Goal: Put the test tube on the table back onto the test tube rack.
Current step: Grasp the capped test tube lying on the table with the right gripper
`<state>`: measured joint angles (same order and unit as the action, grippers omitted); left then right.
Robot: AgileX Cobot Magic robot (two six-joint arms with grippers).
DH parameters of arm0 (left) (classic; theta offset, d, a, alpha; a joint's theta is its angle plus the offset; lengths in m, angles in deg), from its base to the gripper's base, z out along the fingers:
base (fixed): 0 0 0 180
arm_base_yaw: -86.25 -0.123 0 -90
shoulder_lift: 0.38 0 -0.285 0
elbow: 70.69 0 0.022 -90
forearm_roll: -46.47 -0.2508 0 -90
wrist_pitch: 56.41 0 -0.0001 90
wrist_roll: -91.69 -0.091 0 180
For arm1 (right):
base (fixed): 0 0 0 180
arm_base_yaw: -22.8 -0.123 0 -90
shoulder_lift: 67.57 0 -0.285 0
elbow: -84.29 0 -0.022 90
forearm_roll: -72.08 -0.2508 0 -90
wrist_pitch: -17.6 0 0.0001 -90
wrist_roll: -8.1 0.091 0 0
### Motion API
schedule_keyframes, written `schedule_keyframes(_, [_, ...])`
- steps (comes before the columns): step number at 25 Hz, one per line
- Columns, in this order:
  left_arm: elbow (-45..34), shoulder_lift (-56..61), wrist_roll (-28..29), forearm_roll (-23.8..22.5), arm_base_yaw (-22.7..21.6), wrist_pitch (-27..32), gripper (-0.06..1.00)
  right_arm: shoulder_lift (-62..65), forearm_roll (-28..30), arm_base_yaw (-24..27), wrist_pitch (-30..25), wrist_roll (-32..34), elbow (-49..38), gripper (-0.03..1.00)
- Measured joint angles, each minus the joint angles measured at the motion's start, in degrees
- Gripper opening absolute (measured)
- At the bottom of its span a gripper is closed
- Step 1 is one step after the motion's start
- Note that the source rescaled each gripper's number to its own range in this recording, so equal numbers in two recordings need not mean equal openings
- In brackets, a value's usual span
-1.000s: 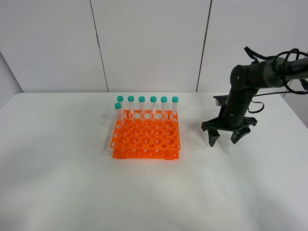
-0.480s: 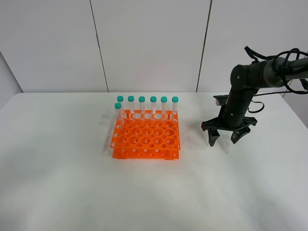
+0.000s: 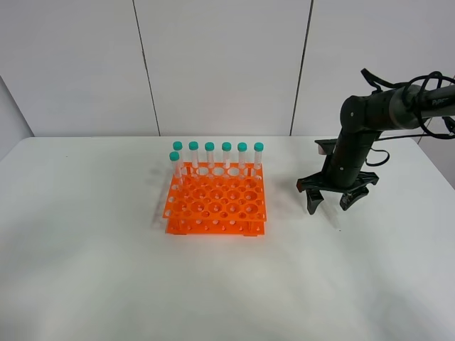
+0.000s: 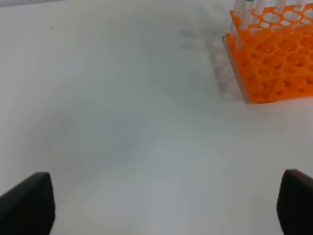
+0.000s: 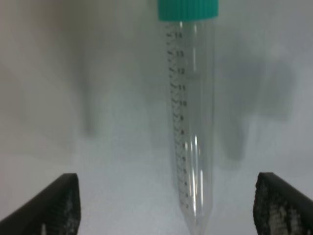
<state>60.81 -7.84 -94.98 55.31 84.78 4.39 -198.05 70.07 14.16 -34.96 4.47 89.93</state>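
White table [image 3: 85, 270], orange test tube rack [image 3: 215, 202] mid-left with seven capped tubes [image 3: 226, 153] standing along its far row and left end, most holes free. Left gripper [image 4: 161, 210] is spread wide and empty over bare tabletop, apart from the rack; right gripper [image 3: 332, 204] hangs low well right of the rack, jaws spread and empty, straddling the test tube [image 5: 190, 122] lying flat on the table between them. Tube looks light, stiff, smooth and round, so likely to roll or slip: I'd pinch the straight barrel just below the teal cap [image 5: 187, 9], not the tapered tip
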Motion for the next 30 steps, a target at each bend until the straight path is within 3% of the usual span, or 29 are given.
schedule_keyframes(30, [0.0, 0.0, 0.0, 0.0, 0.0, 0.0, 1.0, -2.9, -0.3, 0.0, -0.9, 0.5, 0.0, 1.0])
